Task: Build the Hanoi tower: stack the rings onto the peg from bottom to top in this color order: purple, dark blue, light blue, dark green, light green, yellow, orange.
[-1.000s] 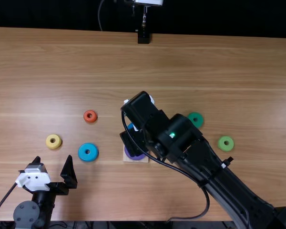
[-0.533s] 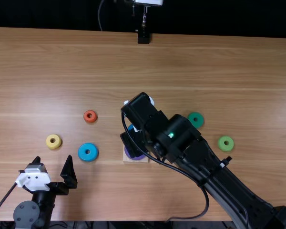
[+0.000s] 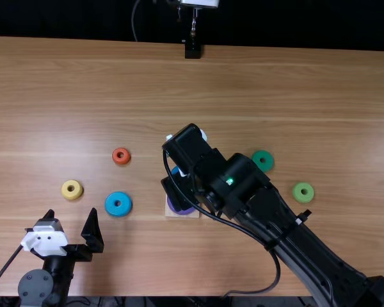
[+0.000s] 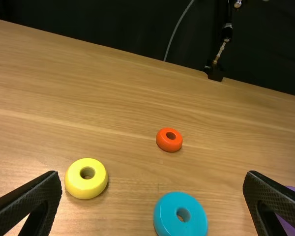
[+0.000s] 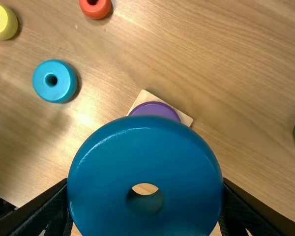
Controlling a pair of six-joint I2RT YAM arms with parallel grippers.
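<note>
Right wrist view: the glossy, rounded dark blue ring (image 5: 145, 172) is clamped between the fingers of my right gripper (image 3: 176, 192), overlapping the smooth purple ring (image 5: 155, 109) on its square, pale wooden base (image 5: 143, 97); contact between rings, I cannot tell. My left gripper (image 3: 71, 219) has its finely textured fingers spread. Light blue (image 3: 118, 213), yellow (image 3: 72, 197), orange (image 3: 121, 162), dark green (image 3: 263, 167) and light green (image 3: 303, 201) rings lie apart on grained wood.
</note>
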